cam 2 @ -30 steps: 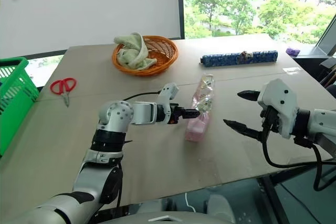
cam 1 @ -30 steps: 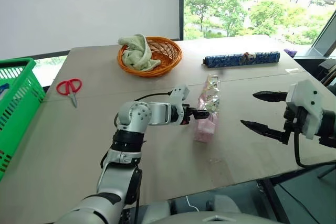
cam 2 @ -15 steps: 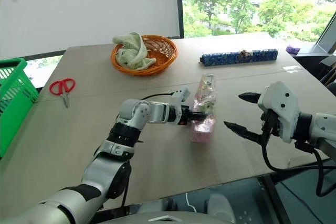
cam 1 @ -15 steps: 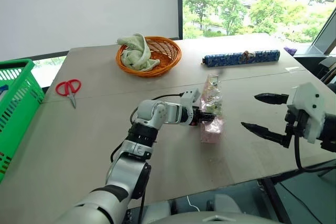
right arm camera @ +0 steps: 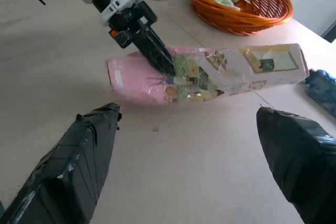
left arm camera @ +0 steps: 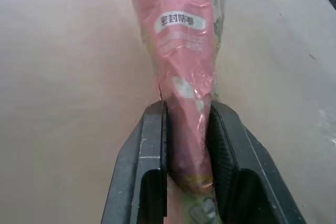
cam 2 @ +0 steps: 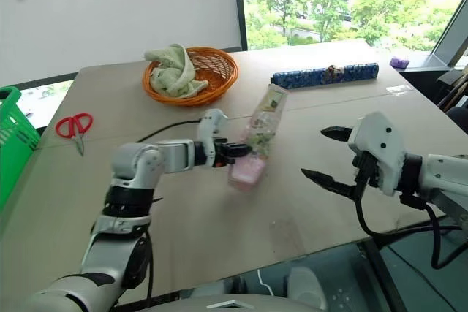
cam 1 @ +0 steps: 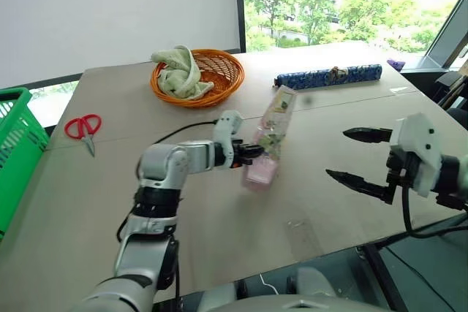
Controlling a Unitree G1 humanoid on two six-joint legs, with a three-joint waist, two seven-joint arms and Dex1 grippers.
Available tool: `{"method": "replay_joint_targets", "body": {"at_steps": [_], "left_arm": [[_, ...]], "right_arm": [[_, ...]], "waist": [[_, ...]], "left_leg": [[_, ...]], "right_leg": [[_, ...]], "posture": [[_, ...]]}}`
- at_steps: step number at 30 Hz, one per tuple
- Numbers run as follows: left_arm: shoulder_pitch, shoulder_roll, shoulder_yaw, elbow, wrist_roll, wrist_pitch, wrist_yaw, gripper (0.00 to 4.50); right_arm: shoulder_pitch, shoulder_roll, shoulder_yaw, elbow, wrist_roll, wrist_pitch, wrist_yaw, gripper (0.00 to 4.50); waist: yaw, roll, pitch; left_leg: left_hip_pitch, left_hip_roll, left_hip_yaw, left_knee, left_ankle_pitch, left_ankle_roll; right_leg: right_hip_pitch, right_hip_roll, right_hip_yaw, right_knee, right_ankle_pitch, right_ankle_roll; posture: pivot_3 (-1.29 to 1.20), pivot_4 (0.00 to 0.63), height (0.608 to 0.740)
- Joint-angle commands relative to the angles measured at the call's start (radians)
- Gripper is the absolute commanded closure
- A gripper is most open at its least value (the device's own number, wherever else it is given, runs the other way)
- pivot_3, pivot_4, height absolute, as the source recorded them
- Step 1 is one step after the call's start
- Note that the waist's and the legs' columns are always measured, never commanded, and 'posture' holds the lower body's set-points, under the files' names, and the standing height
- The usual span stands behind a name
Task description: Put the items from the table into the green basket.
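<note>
Your left gripper (cam 1: pixel 252 153) was clamped on the pink packet (cam 1: pixel 268 137) toward one end, probably for balance in carrying it to the green basket (cam 1: pixel 13 153). Your right gripper (cam 1: pixel 356 157) hung with fingers spread wide, holding nothing.

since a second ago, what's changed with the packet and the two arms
The left gripper has shut its jaws on the long shiny pink-and-silver packet, which lay flat beside the open jaws a second ago, and has tilted it up, one end raised off the pale beige table. The right gripper hangs open as before. The red-handled scissors, round orange wicker basket and green plastic basket lie where they were.
</note>
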Motion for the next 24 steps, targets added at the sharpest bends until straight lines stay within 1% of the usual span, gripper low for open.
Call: {"method": "replay_joint_targets", "body": {"at_steps": [1, 3, 8, 12, 14, 15, 16, 17, 18, 19, 22, 24], "left_arm": [[0.057, 0.070, 0.109, -0.169, -0.016, -0.029, 0.001, 3.50], [0.117, 0.129, 0.163, -0.232, -0.028, -0.030, -0.018, 3.50], [0.251, 0.234, 0.288, -0.332, -0.035, -0.042, -0.049, 3.50], [0.301, 0.259, 0.337, -0.366, -0.053, -0.019, -0.044, 3.50], [0.371, 0.312, 0.343, -0.393, -0.068, -0.003, -0.090, 3.50], [0.403, 0.336, 0.327, -0.406, -0.067, -0.008, -0.111, 3.00], [0.415, 0.340, 0.319, -0.408, -0.072, -0.011, -0.116, 2.79], [0.412, 0.332, 0.314, -0.402, -0.077, -0.016, -0.111, 2.46], [0.391, 0.321, 0.306, -0.396, -0.091, -0.016, -0.109, 1.88], [0.375, 0.314, 0.299, -0.392, -0.101, -0.015, -0.109, 1.44], [0.277, 0.283, 0.270, -0.371, -0.133, 0.013, -0.094, 0.04], [0.232, 0.293, 0.210, -0.348, -0.110, 0.005, -0.094, 0.04]], "right_arm": [[-0.048, 0.013, 0.052, 0.030, -0.030, -0.058, 0.024, 0.00], [-0.074, 0.025, 0.099, 0.063, -0.055, -0.088, 0.044, 0.00], [-0.146, 0.056, 0.213, 0.162, -0.131, -0.175, 0.116, 0.00], [-0.197, 0.084, 0.261, 0.216, -0.162, -0.211, 0.149, 0.00], [-0.235, 0.108, 0.292, 0.242, -0.174, -0.225, 0.166, 0.00], [-0.247, 0.115, 0.304, 0.251, -0.180, -0.231, 0.174, 0.00], [-0.254, 0.121, 0.310, 0.259, -0.185, -0.234, 0.181, 0.00], [-0.257, 0.124, 0.313, 0.263, -0.191, -0.237, 0.185, 0.00], [-0.258, 0.125, 0.312, 0.265, -0.193, -0.237, 0.188, 0.00], [-0.258, 0.126, 0.310, 0.268, -0.196, -0.238, 0.192, 0.00], [-0.249, 0.122, 0.294, 0.254, -0.195, -0.230, 0.188, 0.00], [-0.237, 0.116, 0.281, 0.241, -0.192, -0.222, 0.181, 0.00]], "waist": [[0.013, 0.000, 0.000], [0.024, -0.001, 0.000], [0.066, -0.002, 0.001], [0.102, -0.003, 0.001], [0.115, -0.003, 0.001], [0.118, -0.004, 0.001], [0.119, -0.003, 0.001], [0.122, -0.003, 0.001], [0.129, -0.004, 0.001], [0.134, -0.004, 0.001], [0.150, -0.005, 0.000], [0.146, -0.005, 0.000]], "left_leg": [[0.000, 0.000, 0.000, 0.000, 0.000, 0.000], [-0.001, 0.000, -0.001, 0.001, 0.000, 0.000], [-0.001, 0.000, -0.001, 0.001, 0.000, 0.000], [-0.001, 0.000, -0.002, 0.001, 0.000, 0.000], [-0.001, 0.000, -0.002, 0.001, 0.000, -0.001], [-0.001, 0.000, -0.002, 0.001, 0.000, -0.001], [-0.001, 0.000, -0.002, 0.001, 0.000, -0.001], [-0.001, 0.000, -0.002, 0.000, 0.000, -0.001], [-0.001, 0.000, -0.002, 0.000, -0.001, -0.002], [-0.002, 0.000, -0.004, 0.000, -0.002, -0.005], [-0.004, 0.000, -0.005, 0.001, -0.003, -0.005], [-0.004, -0.001, -0.005, 0.001, -0.003, -0.005]], "right_leg": [[0.000, 0.000, 0.000, 0.000, 0.000, 0.000], [0.000, 0.000, -0.001, 0.000, 0.000, 0.000], [0.000, 0.000, -0.002, 0.000, 0.000, 0.000], [-0.001, -0.001, -0.003, 0.000, 0.000, 0.000], [-0.001, -0.001, -0.003, -0.001, 0.000, 0.000], [-0.001, -0.001, -0.003, -0.001, 0.000, 0.000], [-0.001, -0.001, -0.003, -0.001, 0.000, 0.000], [-0.001, -0.001, -0.003, -0.001, 0.000, 0.000], [-0.001, -0.001, -0.003, -0.001, 0.000, 0.000], [-0.001, -0.001, -0.005, -0.002, 0.000, 0.000], [-0.001, -0.002, -0.006, -0.002, 0.000, 0.000], [-0.001, -0.002, -0.006, -0.003, 0.000, 0.000]], "posture": [[-0.11, 0.000, 0.740], [-0.08, 0.000, 0.740], [0.01, 0.000, 0.740], [0.04, 0.000, 0.740], [0.07, 0.000, 0.740], [0.07, 0.000, 0.740], [0.07, 0.000, 0.740], [0.07, 0.000, 0.740], [0.06, 0.000, 0.740], [0.05, 0.000, 0.740], [0.03, 0.000, 0.740], [0.00, 0.000, 0.740]]}}
